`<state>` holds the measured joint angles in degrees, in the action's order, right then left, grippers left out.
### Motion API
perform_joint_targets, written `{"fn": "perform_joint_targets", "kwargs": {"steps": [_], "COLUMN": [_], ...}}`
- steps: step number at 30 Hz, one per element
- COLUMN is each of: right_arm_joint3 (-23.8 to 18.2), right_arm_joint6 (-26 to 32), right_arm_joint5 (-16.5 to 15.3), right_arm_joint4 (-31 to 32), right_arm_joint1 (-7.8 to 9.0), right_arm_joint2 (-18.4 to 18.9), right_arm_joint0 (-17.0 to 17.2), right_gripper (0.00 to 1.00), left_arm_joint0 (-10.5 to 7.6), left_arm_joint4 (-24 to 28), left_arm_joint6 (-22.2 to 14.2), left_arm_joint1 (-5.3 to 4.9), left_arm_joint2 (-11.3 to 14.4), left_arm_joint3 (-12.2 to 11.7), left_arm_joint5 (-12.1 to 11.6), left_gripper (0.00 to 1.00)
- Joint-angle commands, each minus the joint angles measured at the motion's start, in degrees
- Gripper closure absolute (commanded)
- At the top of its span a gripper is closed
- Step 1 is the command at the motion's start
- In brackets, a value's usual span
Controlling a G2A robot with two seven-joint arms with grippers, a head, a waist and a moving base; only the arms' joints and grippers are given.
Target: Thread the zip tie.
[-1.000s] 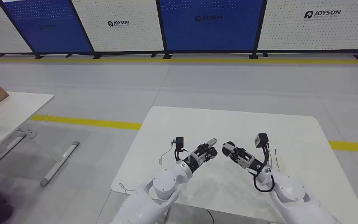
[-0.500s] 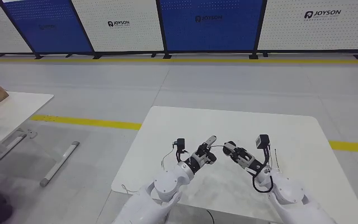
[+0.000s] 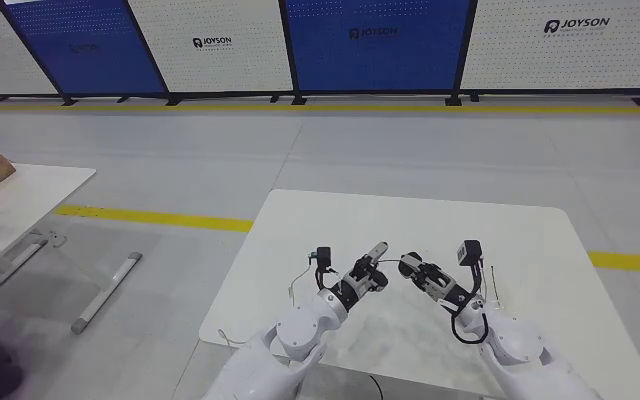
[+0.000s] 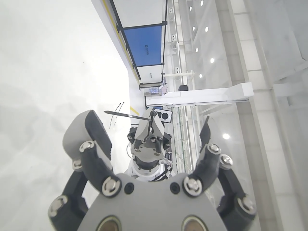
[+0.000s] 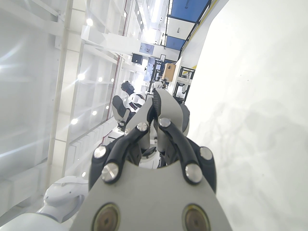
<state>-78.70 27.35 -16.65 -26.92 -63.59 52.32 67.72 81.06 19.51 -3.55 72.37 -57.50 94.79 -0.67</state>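
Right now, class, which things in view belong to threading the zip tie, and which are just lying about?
For the job: black zip tie, clamped in the shut right gripper; open left gripper facing it.
Lying about: spare zip ties on the white table.

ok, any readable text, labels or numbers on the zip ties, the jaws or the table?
On the held zip tie: none.
On the spare zip ties lying on the table: none.
On the left gripper and the right gripper: no marking on the jaws.
On the wall panels behind: brand logos only, not quoted here; the one on the far-left blue panel is too faint to read.
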Motion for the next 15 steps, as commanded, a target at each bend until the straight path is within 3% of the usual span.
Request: {"fn": "perform_joint_targets", "kwargs": {"steps": [1,3,15], "right_arm_joint3": [0.00,0.00,0.00], "right_arm_joint6": [0.00,0.00,0.00], "right_arm_joint5": [0.00,0.00,0.00], "right_arm_joint4": [0.00,0.00,0.00], "right_arm_joint1": [0.00,0.00,0.00], "right_arm_joint2": [0.00,0.00,0.00], "right_arm_joint0": [0.00,0.00,0.00], "right_gripper": [1.00,1.00,1.00], "left_arm_joint0": [-0.01,-0.07,-0.48], "left_arm_joint4": [0.01,-0.03,-0.34], "left_arm_joint6": [0.03,-0.07,-0.38], "left_arm_joint1": [0.07,0.13,0.40], "left_arm_joint2": [0.16,0.39,0.74], "left_arm_joint3": [-0.01,-0.14,-0.50], "left_arm_joint5": [0.06,0.16,0.41], "left_gripper": [0.90,1.00,1.00]}}
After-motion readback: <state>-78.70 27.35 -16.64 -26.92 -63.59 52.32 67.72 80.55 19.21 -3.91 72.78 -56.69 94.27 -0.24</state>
